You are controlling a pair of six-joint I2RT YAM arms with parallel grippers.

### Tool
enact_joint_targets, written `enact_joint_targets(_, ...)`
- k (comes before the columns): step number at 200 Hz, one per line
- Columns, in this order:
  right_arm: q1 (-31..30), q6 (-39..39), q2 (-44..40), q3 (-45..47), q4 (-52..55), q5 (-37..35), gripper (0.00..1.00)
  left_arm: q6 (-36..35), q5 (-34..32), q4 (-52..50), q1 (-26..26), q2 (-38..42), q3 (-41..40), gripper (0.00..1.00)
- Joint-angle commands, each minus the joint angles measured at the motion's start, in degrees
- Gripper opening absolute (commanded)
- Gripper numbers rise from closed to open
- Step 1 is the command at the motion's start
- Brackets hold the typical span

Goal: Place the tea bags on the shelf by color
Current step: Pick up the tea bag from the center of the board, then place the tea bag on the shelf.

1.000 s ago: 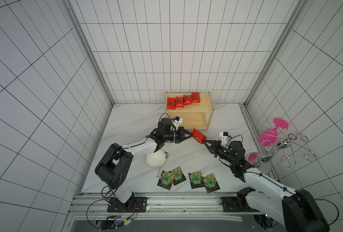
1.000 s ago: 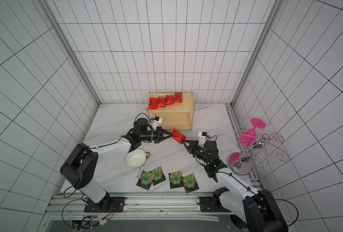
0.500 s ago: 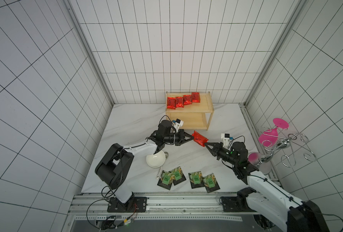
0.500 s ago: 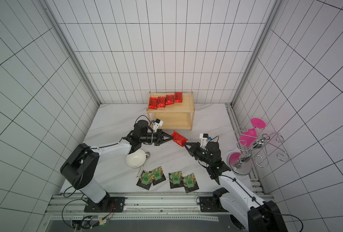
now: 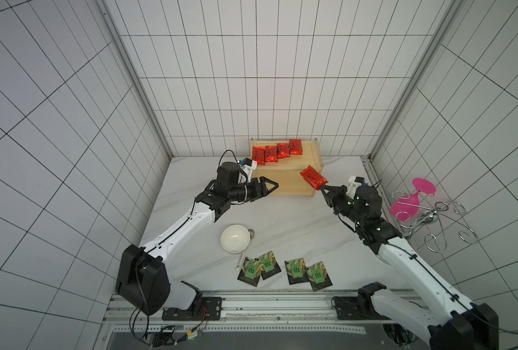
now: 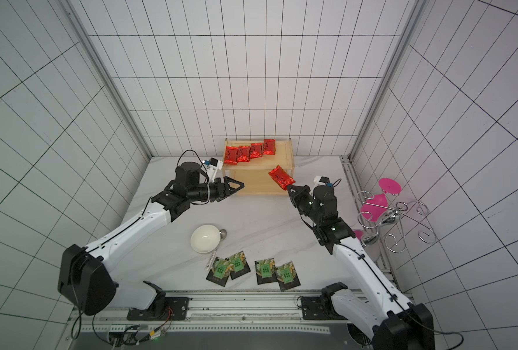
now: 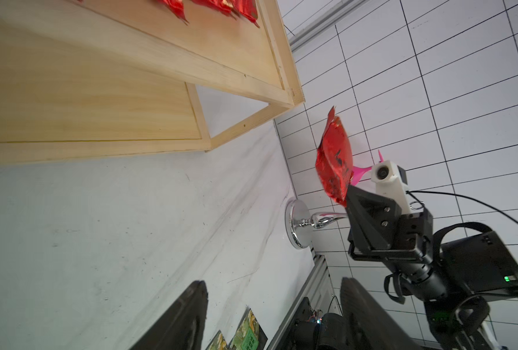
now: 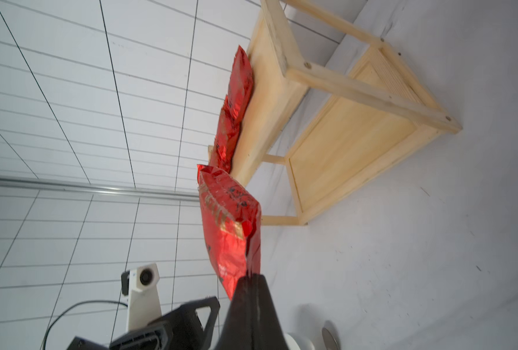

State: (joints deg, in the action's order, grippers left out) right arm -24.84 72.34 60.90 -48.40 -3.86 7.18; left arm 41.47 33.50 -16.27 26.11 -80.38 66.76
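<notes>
My right gripper is shut on one end of a shiny red tea bag. It holds the bag in the air, just in front of the right end of the wooden shelf. Several red tea bags lie in a row on the shelf's top board. Its lower board is bare. My left gripper is open and empty, in front of the shelf's left half. Several black tea bags with green labels lie near the table's front edge.
A white bowl sits left of centre, with a white-handled spoon beside it. A chrome wire rack holding pink glasses stands at the right edge, close behind my right arm. A metal rail runs along the front.
My left gripper opened, let go of the red tea bag and drew back to the left. My right gripper kept its hold and carried the bag right and up toward the shelf.
</notes>
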Motion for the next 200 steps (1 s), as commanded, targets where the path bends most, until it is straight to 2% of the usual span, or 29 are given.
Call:
enact_joint_targets(1,-1.2,4.0,5.4,-10.2,4.7,-14.7,0.00,-5.7,-4.9,-10.6,-1.3,-0.1,0.9,0.73)
enact_joint_targets(25,-2.5,8.8,13.7,-19.3,8.9,-23.1,0.00,-6.2,-7.2,-13.2,-3.2,0.3,0.6,0.73)
enact_joint_targets(78,-4.6,15.2,26.9,-29.4,6.0,-26.9,0.00,-5.3,-8.5,-14.7,-10.7,3.9,-4.2,0.71)
enact_joint_targets(114,-5.4,17.9,32.6,-33.0,5.5,-28.9,0.00,-6.2,-10.1,-14.8,-11.0,5.9,-5.6,0.71)
enact_joint_targets(200,-6.0,21.8,39.4,-37.9,6.0,-31.8,0.00,-6.6,-10.0,-15.2,-11.3,6.5,-6.6,0.71)
